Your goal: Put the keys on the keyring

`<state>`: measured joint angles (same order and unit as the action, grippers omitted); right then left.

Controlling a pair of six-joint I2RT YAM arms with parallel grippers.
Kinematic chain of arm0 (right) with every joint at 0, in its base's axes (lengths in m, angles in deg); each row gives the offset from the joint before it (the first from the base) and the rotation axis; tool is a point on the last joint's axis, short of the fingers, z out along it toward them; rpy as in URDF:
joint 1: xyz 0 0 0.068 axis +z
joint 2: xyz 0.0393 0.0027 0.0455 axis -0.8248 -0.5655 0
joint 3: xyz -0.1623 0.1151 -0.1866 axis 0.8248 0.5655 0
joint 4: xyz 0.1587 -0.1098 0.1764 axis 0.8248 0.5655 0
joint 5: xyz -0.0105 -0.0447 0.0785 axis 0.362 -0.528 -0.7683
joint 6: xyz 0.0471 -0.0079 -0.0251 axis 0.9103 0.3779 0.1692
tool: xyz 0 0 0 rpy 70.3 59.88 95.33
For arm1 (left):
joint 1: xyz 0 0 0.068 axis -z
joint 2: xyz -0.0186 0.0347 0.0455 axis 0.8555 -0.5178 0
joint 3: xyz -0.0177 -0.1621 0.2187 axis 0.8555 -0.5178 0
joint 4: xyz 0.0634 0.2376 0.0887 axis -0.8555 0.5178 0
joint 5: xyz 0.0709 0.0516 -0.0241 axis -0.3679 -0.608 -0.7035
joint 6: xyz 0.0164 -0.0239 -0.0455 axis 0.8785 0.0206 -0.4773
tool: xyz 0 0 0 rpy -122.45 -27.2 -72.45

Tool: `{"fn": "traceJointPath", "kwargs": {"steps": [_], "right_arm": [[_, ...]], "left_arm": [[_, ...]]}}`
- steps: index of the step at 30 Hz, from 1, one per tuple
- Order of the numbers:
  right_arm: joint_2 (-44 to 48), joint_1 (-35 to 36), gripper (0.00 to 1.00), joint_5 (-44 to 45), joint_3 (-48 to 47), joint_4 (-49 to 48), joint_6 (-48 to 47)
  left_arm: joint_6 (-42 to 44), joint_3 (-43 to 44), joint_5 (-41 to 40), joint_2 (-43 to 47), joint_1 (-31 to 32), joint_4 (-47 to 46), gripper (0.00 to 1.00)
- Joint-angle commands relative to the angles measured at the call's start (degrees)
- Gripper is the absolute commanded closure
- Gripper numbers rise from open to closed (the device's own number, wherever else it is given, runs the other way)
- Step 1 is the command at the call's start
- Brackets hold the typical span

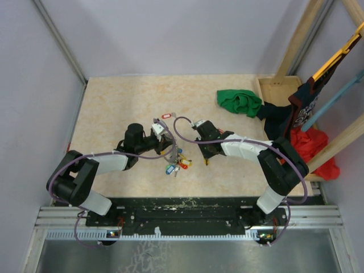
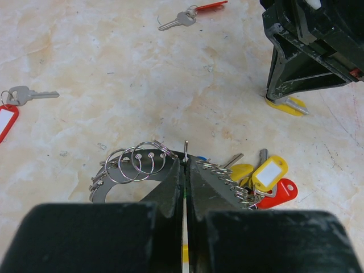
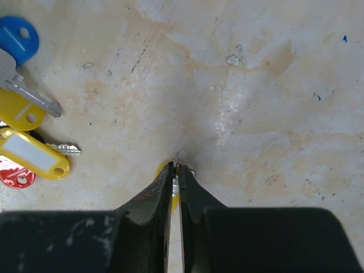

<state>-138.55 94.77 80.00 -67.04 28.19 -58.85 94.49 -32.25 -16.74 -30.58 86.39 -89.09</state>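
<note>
Shows both arms bent inward from the near edge over the bench (image 1: 114, 108). Has the left gripper (image 2: 185, 165) low at mid-bench, jaws clenched on the keyring (image 1: 176, 162), with the thin grey wire upright right at the tips. In the left wrist view, puts small split rings bunched on the left of the jaws, and a yellow tag (image 2: 270, 170) and red tag (image 2: 280, 193) flat on the bench on the right. Picks up a blue tag (image 3: 17, 37) in the same bunch from the right wrist view. Just to the right, has the right gripper (image 3: 175, 169) tipped down, jaws pinched almost together on the yellow key (image 2: 287, 106). Leaves that key lying on the bench, silver blade poking past the tips, near the keyring but apart from it. Farther out, places a red-tagged key (image 2: 31, 94) loose beside the left gripper and a second red-tagged key (image 2: 179, 20) beyond it. At the far right, shows a green cloth (image 1: 239, 102), a dark garment (image 1: 278, 116), a red cloth (image 1: 313, 151) and a wooden frame (image 1: 304, 34).
</note>
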Motion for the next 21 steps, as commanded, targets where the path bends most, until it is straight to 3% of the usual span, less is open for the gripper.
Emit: {"fn": "traceJointPath", "kwargs": {"steps": [1, 15, 21], "right_arm": [[-0.61, -0.44, 0.91, 0.55, -3.14, 0.22, -0.54], [-3.83, -0.44, 1.00, 0.98, -3.40, -0.18, -1.20], [1.34, -0.44, 1.00, -1.90, -1.71, -2.58, -4.82]], "left_arm": [[0.18, 1.21, 1.18, -0.73, -0.24, -1.00, 1.00], [1.11, 1.21, 2.46, -0.49, -0.24, -0.66, 1.00], [2.12, 0.97, 3.71, 0.16, -0.23, -0.56, 1.00]]}}
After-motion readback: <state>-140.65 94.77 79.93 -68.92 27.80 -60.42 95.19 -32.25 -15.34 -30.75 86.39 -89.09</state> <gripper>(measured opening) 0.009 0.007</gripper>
